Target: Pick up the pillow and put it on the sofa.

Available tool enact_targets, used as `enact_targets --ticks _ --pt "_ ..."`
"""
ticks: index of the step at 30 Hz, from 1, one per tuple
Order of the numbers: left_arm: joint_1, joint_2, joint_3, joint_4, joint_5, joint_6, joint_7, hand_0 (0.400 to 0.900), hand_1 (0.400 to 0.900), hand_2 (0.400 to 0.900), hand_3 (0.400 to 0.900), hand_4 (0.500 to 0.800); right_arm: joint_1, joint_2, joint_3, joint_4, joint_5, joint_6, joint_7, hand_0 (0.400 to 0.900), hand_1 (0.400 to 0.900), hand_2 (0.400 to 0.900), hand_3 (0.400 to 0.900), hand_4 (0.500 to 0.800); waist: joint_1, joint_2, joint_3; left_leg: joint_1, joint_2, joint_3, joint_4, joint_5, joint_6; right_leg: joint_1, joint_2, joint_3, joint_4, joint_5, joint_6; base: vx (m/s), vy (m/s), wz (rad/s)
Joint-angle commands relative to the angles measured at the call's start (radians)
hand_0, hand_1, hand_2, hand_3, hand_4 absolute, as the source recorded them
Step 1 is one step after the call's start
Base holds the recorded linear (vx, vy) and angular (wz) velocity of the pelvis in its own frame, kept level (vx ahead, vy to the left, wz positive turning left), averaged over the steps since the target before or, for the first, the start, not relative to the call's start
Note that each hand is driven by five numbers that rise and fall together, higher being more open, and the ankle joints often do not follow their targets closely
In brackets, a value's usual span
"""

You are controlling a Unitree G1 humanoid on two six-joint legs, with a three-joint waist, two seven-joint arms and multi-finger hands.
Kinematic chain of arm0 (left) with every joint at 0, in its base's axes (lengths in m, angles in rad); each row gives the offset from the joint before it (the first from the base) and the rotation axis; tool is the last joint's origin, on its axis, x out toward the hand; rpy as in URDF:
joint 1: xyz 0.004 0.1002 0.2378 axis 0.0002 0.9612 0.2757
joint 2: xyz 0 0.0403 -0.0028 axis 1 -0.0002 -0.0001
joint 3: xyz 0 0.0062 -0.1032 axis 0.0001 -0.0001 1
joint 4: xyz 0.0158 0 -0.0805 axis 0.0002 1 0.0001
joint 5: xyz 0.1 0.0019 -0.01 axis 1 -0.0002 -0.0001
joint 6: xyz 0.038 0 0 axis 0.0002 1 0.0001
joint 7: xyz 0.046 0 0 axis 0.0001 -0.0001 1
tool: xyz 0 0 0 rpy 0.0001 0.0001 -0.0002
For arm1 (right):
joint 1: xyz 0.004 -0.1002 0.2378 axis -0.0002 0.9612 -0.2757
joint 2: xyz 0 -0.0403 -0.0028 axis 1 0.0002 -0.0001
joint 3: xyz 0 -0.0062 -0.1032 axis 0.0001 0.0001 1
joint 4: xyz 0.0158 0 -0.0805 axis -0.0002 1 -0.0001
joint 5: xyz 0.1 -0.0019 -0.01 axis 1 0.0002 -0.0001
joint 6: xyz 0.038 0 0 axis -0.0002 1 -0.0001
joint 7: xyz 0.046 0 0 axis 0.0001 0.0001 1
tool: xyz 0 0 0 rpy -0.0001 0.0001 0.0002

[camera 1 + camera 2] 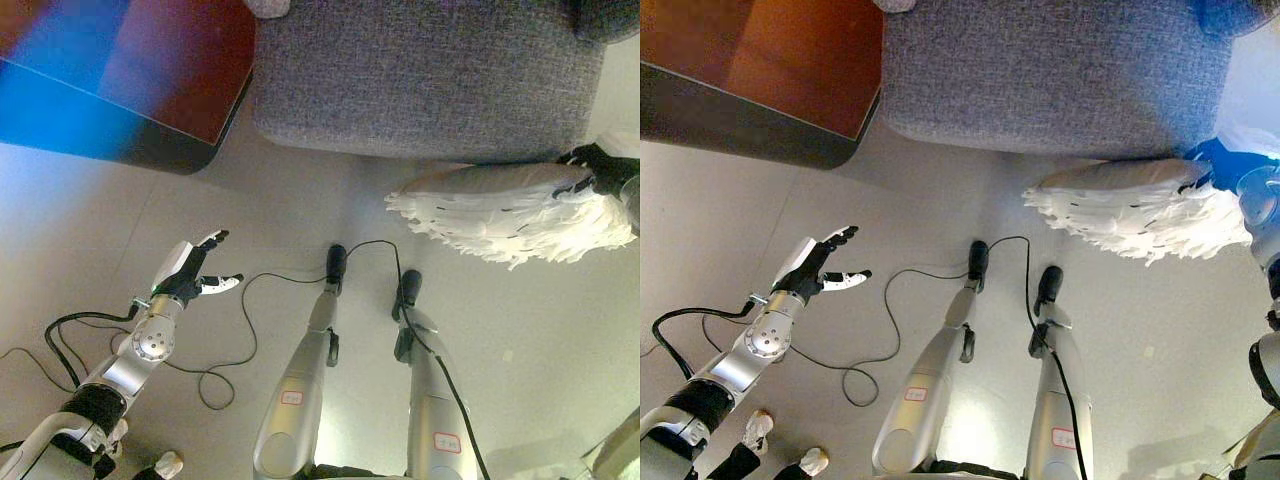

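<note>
A white pillow with a fringed edge stands on the floor in front of the grey sofa, on the right of the view. My right hand is at the pillow's right end, dark fingers curled over its edge. The sofa's seat front fills the top middle, and the pillow sits just below its lower edge. My left hand is far from the pillow at the lower left, held above the floor with fingers spread and nothing in it.
A low wooden table with a dark rim stands at the top left, close beside the sofa's left end. Pale floor lies between the table, the sofa and me.
</note>
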Motion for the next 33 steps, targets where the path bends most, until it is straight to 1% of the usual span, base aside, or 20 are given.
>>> enact_targets --ticks 1,3,11,14,17,18,20,22,23,24,26,28,29,30,33 --pt "-0.011 0.08 0.063 0.009 -0.027 -0.046 0.048 0.9 0.9 0.9 0.9 0.8 -0.008 -0.048 0.053 0.032 -0.021 0.025 -0.029 0.4 0.4 0.4 0.4 0.5 0.015 -0.032 0.029 0.05 -0.001 0.001 -0.005 -0.086 -0.046 0.13 -0.006 0.005 -0.278 0.164 0.108 0.0 0.0 0.0" --pt "-0.007 0.081 0.066 0.005 -0.029 -0.049 0.047 0.9 0.9 0.9 0.9 0.8 -0.012 -0.05 0.05 0.027 -0.026 0.02 -0.049 0.4 0.4 0.4 0.4 0.5 0.015 -0.03 0.029 0.047 -0.001 0.002 -0.005 -0.086 -0.045 0.127 -0.005 0.006 -0.278 0.164 0.108 0.0 0.0 0.0" --pt "0.003 0.07 0.067 0.001 -0.023 -0.054 0.067 0.9 0.9 0.9 0.9 0.8 -0.004 -0.059 0.035 -0.009 -0.02 0.029 -0.068 0.4 0.4 0.4 0.4 0.5 0.008 -0.027 0.029 0.045 0.0 0.008 -0.006 -0.085 -0.046 0.123 -0.006 0.011 -0.281 0.166 0.109 0.0 0.006 -0.02" --pt "-0.002 0.067 0.065 0.005 -0.024 -0.056 0.07 0.9 0.9 0.9 0.9 0.8 -0.013 -0.059 0.038 -0.009 -0.003 0.011 -0.067 0.4 0.4 0.4 0.4 0.5 0.008 -0.025 0.029 0.045 0.001 0.011 -0.005 -0.086 -0.045 0.122 -0.006 0.009 -0.279 0.164 0.108 0.0 0.0 0.0" --pt "0.004 0.061 0.065 -0.004 -0.025 -0.042 0.065 0.9 0.9 0.9 0.9 0.8 -0.004 -0.058 0.029 -0.033 0.03 -0.023 -0.09 0.4 0.4 0.4 0.4 0.5 0.007 -0.026 0.029 0.058 0.0 0.011 -0.006 -0.092 -0.044 0.135 -0.007 0.006 -0.28 0.16 0.106 0.0 0.0 0.0" --pt "0.006 0.058 0.065 -0.004 -0.025 -0.037 0.064 0.9 0.9 0.9 0.9 0.8 -0.001 -0.057 0.024 -0.045 0.028 -0.024 -0.09 0.4 0.4 0.4 0.4 0.5 0.006 -0.028 0.029 0.063 0.0 0.01 -0.006 -0.094 -0.044 0.139 -0.006 0.005 -0.28 0.158 0.106 0.0 0.0 0.0" --pt "0.015 0.044 0.071 0.011 -0.027 -0.025 0.04 0.9 0.9 0.9 0.9 0.8 0.012 -0.06 0.013 -0.081 0.041 -0.061 -0.096 0.4 0.4 0.4 0.4 0.5 0.002 -0.034 0.029 0.081 0.001 0.013 -0.007 -0.098 -0.043 0.156 -0.005 0.004 -0.281 0.156 0.105 0.0 0.0 0.0" --pt "0.027 0.035 0.075 0.024 -0.029 -0.014 0.018 0.9 0.9 0.9 0.9 0.8 0.027 -0.062 0.0 -0.122 0.054 -0.079 -0.107 0.4 0.4 0.4 0.4 0.5 -0.002 -0.04 0.029 0.099 0.002 0.014 -0.007 -0.102 -0.043 0.173 -0.005 0.003 -0.283 0.154 0.104 0.01 0.01 -0.02" --pt "0.043 0.025 0.082 0.04 -0.024 -0.009 -0.007 0.9 0.9 0.9 0.9 0.8 0.037 -0.068 -0.013 -0.169 0.073 -0.083 -0.1 0.4 0.4 0.4 0.4 0.5 -0.006 -0.047 0.029 0.122 0.003 0.017 -0.008 -0.107 -0.043 0.197 -0.004 0.002 -0.288 0.152 0.102 0.03 0.019 -0.04" --pt "0.053 0.018 0.085 0.047 -0.023 -0.003 -0.021 0.9 0.9 0.9 0.9 0.8 0.045 -0.071 -0.022 -0.194 0.077 -0.087 -0.098 0.4 0.4 0.4 0.4 0.5 -0.008 -0.05 0.029 0.133 0.004 0.018 -0.008 -0.11 -0.043 0.209 -0.003 0.0 -0.291 0.151 0.102 0.05 0.029 -0.07" --pt "0.08 -0.01 0.094 0.085 -0.018 -0.002 -0.048 0.9 0.9 0.9 0.9 0.8 0.076 -0.078 -0.05 -0.268 0.078 -0.097 -0.081 0.4 0.4 0.4 0.4 0.5 -0.017 -0.061 0.029 0.172 0.007 0.023 -0.008 -0.118 -0.045 0.249 -0.001 0.0 -0.299 0.147 0.1 0.03 0.038 -0.07" --pt "0.103 -0.054 0.11 0.142 -0.004 -0.008 -0.071 0.9 0.9 0.9 0.9 0.8 0.105 -0.08 -0.076 -0.329 0.095 -0.122 -0.054 0.4 0.4 0.4 0.4 0.5 -0.026 -0.075 0.029 0.226 0.011 0.029 -0.008 -0.131 -0.048 0.303 0.0 -0.004 -0.309 0.141 0.099 0.04 0.038 -0.06" --pt "0.106 -0.065 0.111 0.157 0.0 -0.007 -0.076 0.9 0.9 0.9 0.9 0.8 0.112 -0.08 -0.084 -0.346 0.101 -0.125 -0.042 0.4 0.4 0.4 0.4 0.5 -0.027 -0.079 0.029 0.241 0.012 0.03 -0.008 -0.134 -0.049 0.32 0.001 -0.005 -0.314 0.14 0.099 0.05 0.043 -0.06" --pt "0.114 -0.087 0.117 0.182 0.012 -0.001 -0.089 0.9 0.9 0.9 0.9 0.8 0.124 -0.078 -0.098 -0.381 0.106 -0.13 -0.029 0.4 0.4 0.4 0.4 0.5 -0.031 -0.087 0.029 0.273 0.014 0.034 -0.008 -0.141 -0.051 0.351 0.0 -0.008 -0.321 0.138 0.099 0.07 0.049 -0.05" --pt "0.143 -0.132 0.13 0.256 0.029 0.006 -0.124 0.9 0.9 0.9 0.9 0.8 0.15 -0.074 -0.13 -0.436 0.115 -0.161 0.008 0.4 0.4 0.4 0.4 0.5 -0.036 -0.107 -0.011 0.338 0.017 0.045 -0.008 -0.164 -0.053 0.421 0.001 -0.011 -0.346 0.132 0.099 0.12 0.054 -0.03"
